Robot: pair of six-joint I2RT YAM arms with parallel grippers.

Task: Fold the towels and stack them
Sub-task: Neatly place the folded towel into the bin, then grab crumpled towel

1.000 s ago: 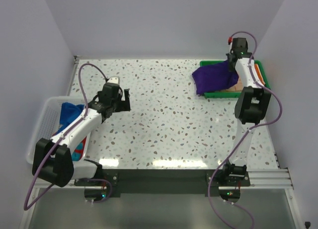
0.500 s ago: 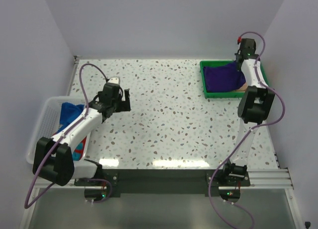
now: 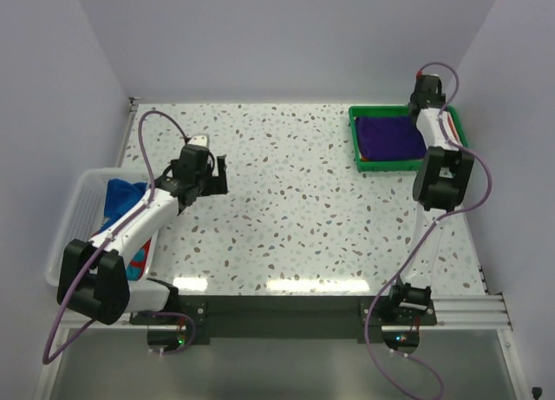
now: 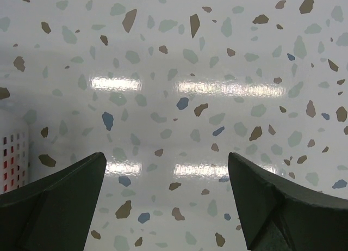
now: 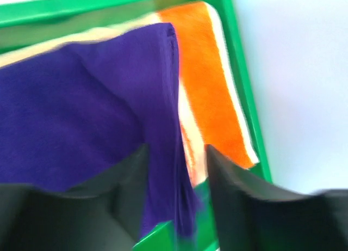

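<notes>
Presently, right pincer point(image 5: 175, 155) straddles purple towel point(image 5: 70, 115), grip unclear; withdrawal could drag it off orange towel point(image 5: 204, 71). Left pincer point(image 4: 166, 161) wide.

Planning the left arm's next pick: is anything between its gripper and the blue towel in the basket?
Only the wall of the white mesh basket: the blue towel lies inside, the open left gripper hovers outside.

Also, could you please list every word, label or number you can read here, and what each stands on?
None can be read.
The purple towel, the orange-and-white towel, the green tray, the white basket and the speckled table show no lettering in any view.
The right wrist view is blurred but shows only plain colours.
Any marking on the left arm or right arm is too small to tell.
</notes>
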